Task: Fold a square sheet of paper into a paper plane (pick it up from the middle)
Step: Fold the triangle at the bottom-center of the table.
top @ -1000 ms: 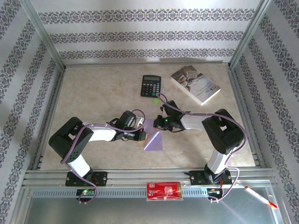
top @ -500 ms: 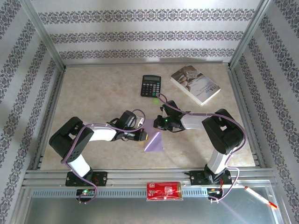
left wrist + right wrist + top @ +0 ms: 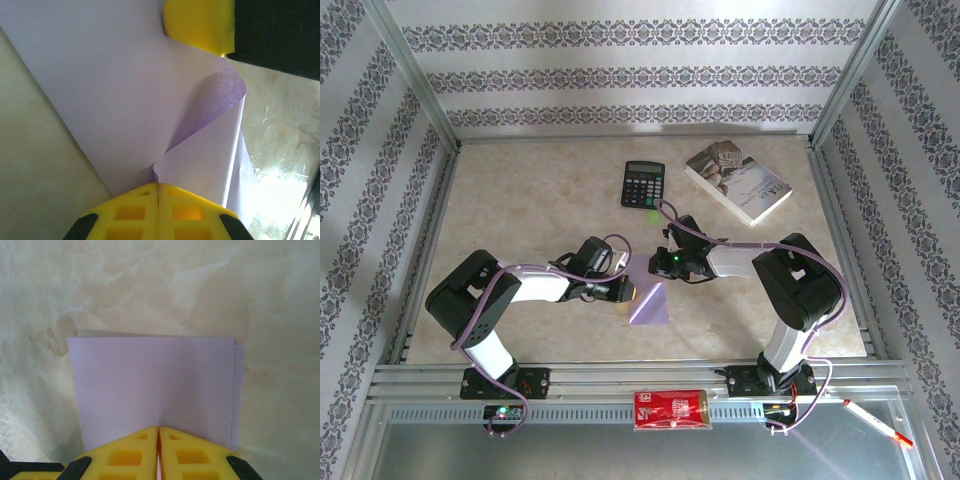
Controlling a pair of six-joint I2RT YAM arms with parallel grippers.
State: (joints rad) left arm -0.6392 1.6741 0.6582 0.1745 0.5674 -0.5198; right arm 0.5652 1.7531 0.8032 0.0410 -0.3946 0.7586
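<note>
The lilac paper sheet (image 3: 651, 302) lies partly folded on the bench (image 3: 520, 210) between the two arms, near the calculator (image 3: 643, 184). The left hand (image 3: 158, 188) is clamped on one edge, where a flap curls up. The right hand (image 3: 158, 431) is still slightly open, at the sheet's doubled edge.

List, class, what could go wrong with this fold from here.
1. Only the left hand pinches the paper yet; pulling apart once the right hand grips too may tear it.
2. A flap bulges in a loose curl by the left hand, so a crease could land crooked.
3. The layers' edges sit offset, risking a lopsided fold.
</note>
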